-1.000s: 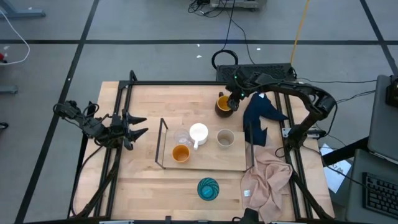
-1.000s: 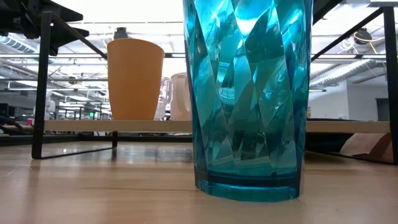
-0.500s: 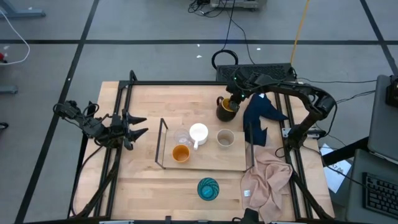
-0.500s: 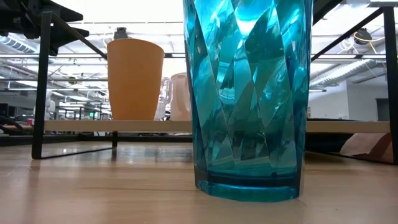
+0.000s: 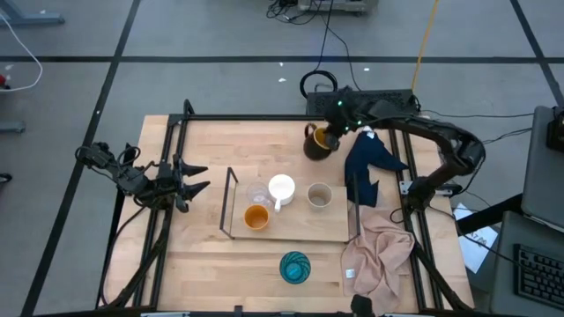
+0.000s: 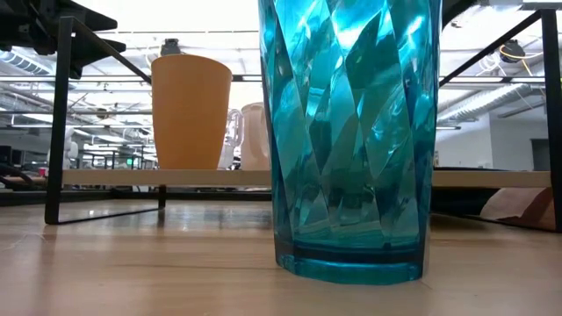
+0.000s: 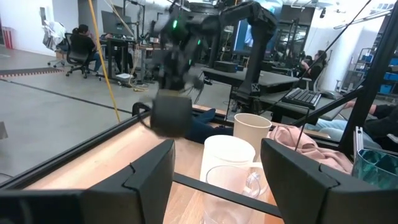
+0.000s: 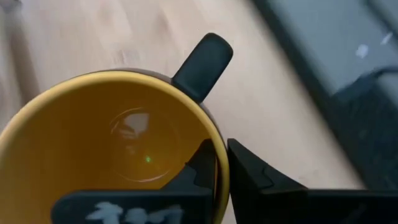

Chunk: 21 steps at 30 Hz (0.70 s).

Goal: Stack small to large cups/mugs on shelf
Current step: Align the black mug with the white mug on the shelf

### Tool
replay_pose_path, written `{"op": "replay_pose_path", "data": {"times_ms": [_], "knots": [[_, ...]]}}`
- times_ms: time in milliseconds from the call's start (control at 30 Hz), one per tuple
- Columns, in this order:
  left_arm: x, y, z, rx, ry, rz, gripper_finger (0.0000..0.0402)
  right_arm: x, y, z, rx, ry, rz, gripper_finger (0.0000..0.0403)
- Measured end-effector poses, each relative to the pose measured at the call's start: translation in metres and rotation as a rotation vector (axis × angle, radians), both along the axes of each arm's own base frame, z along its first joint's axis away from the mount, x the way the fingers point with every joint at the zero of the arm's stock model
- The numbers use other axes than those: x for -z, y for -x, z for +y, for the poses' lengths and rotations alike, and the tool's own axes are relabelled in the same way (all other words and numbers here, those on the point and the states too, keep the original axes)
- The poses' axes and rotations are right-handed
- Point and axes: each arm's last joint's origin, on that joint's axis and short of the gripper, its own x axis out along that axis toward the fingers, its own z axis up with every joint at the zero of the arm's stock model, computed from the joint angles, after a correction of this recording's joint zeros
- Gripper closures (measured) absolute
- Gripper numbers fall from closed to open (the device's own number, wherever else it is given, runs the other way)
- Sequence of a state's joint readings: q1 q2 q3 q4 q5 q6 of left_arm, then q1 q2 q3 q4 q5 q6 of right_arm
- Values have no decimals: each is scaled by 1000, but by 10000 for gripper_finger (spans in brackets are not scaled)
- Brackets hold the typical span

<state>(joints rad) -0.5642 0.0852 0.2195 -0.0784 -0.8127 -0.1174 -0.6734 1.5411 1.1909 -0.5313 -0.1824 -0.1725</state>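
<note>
Right gripper (image 5: pixel 333 134): pinching the rim of the dark mug with yellow inside (image 5: pixel 318 142).
Left gripper (image 5: pixel 196 177): waiting spread at the table's left edge.

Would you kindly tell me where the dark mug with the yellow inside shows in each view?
High view: dark mug at the table's far edge, under the right tool.
Low view: not in it.
Left wrist view: dark blurred shape, raised beyond the white mug.
Right wrist view: fills the lower left, rim pinched.
Shared landmark: its black handle.
</note>
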Motion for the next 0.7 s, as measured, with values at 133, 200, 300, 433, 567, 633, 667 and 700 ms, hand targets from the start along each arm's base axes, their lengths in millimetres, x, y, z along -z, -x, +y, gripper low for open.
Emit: {"op": "replay_pose_path", "data": {"times_ms": [133, 200, 300, 433, 567, 633, 667, 700], "knots": [[0, 0, 0, 0, 1, 0, 165, -54, 3, 11, -20, 109, -139, 393], [0, 0, 0, 0, 2, -1, 165, -81, 5, 20, -40, 153, -205, 393], [0, 0, 0, 1, 10, -2, 165, -116, 13, 42, -78, 189, -279, 393], [0, 0, 0, 1, 17, -4, 165, -148, 22, 79, -133, 195, -348, 393], [0, 0, 0, 1, 18, -5, 165, -164, 27, 119, -175, 210, -351, 393], [0, 0, 0, 2, 21, -5, 165, -167, 27, 137, -201, 195, -353, 393], [0, 0, 0, 2, 24, -6, 165, -167, 26, 147, -217, 185, -357, 393], [0, 0, 0, 2, 26, -7, 165, -167, 24, 156, -236, 182, -358, 393]]}}
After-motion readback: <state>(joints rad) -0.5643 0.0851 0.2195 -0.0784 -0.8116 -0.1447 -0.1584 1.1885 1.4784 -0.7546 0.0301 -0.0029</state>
